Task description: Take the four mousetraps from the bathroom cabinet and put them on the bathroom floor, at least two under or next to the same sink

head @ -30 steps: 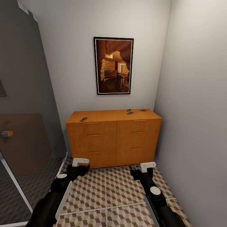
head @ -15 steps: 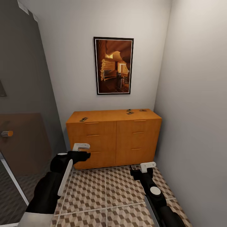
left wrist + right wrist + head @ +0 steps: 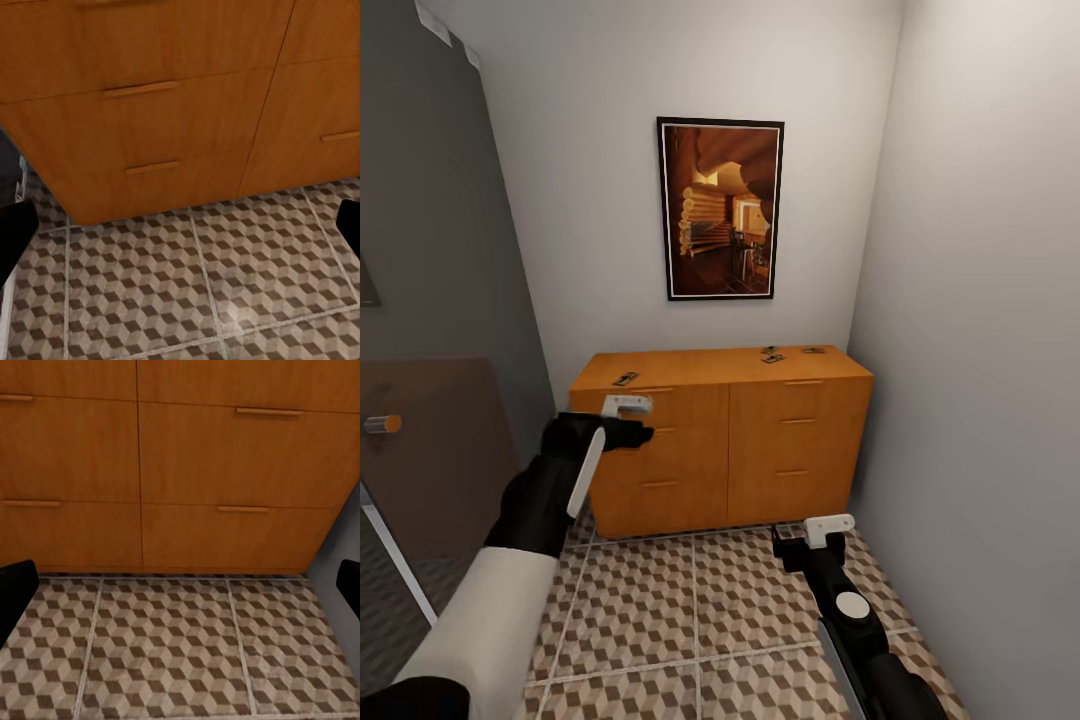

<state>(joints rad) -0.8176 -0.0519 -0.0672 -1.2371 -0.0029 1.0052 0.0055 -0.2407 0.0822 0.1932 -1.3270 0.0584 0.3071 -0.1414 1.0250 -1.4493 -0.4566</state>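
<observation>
Narrow grey-walled bathroom corner, framed picture on far wall. Ahead of both grippers: cabinet, orange-brown, bar-handled drawers. On its top, mousetraps: one just above and beyond left gripper; others at far right rear, well apart from it. Left gripper raised before top-left drawer, fingers spread. Right gripper low over bathroom floor, cube-pattern tiles; fingertips apart.

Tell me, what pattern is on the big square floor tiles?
The large square floor tiles show brown, beige and white cubes with pale grout lines, clearest in the right wrist view.
</observation>
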